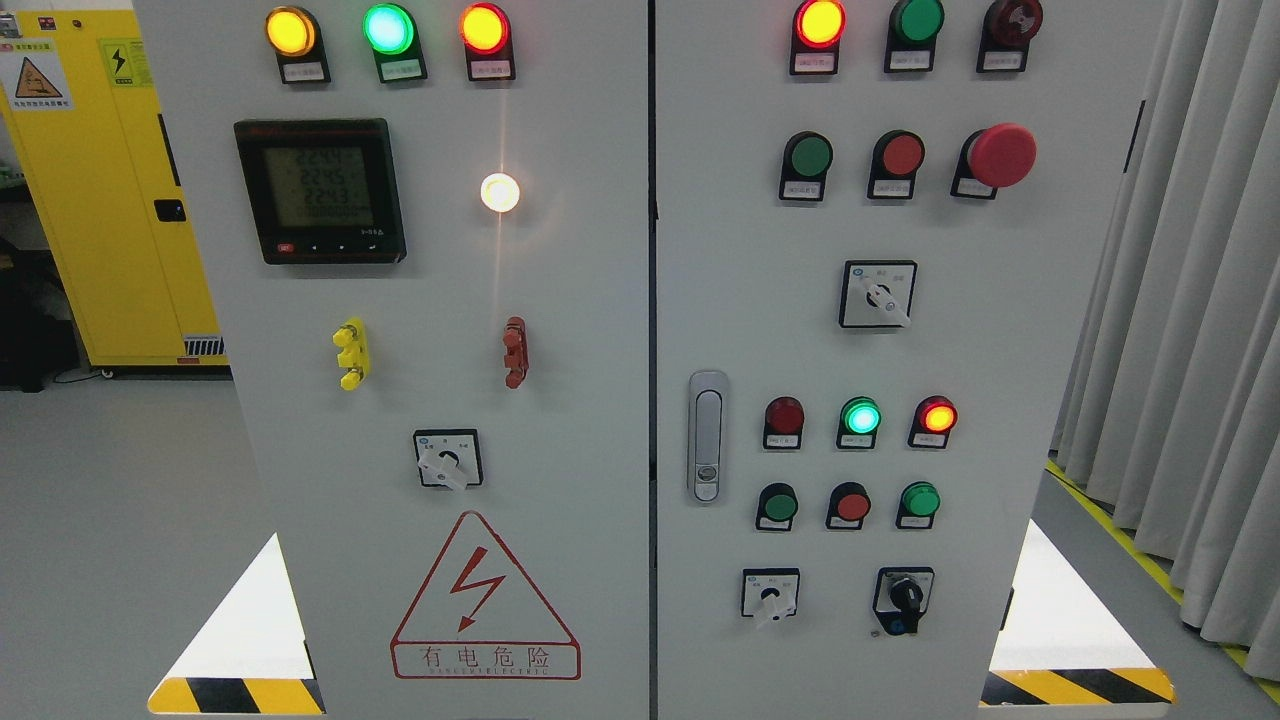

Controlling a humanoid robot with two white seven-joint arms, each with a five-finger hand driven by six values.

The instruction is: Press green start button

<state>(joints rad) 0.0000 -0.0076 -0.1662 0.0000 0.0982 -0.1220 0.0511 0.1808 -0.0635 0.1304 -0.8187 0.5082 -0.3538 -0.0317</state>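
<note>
- Head view: we face a grey electrical cabinet [560, 300] with two doors; neither of our hands shows anywhere, so we cannot tell how the fingers stand.
- On the right door, the upper button row holds a green push button [808, 156] at its left end, a red push button [901, 155] just beside it, and a red mushroom emergency stop [1001, 155] toward the door's right edge.
- Above them sit a lit red lamp [820, 22], an unlit green lamp [916, 20] and a dark red one [1012, 20].
- Lower on that door — a lit green indicator [860, 416] between two red ones, then two more green buttons [778, 506] [919, 499] flanking a red one.
- The door handle [707, 436] lies at the right door's left edge.
- On the left door, a digital meter [320, 190] sits near the upper left, a white lamp [500, 192] glows beside it, and a red-outlined lightning warning triangle [484, 600] marks the bottom.
</note>
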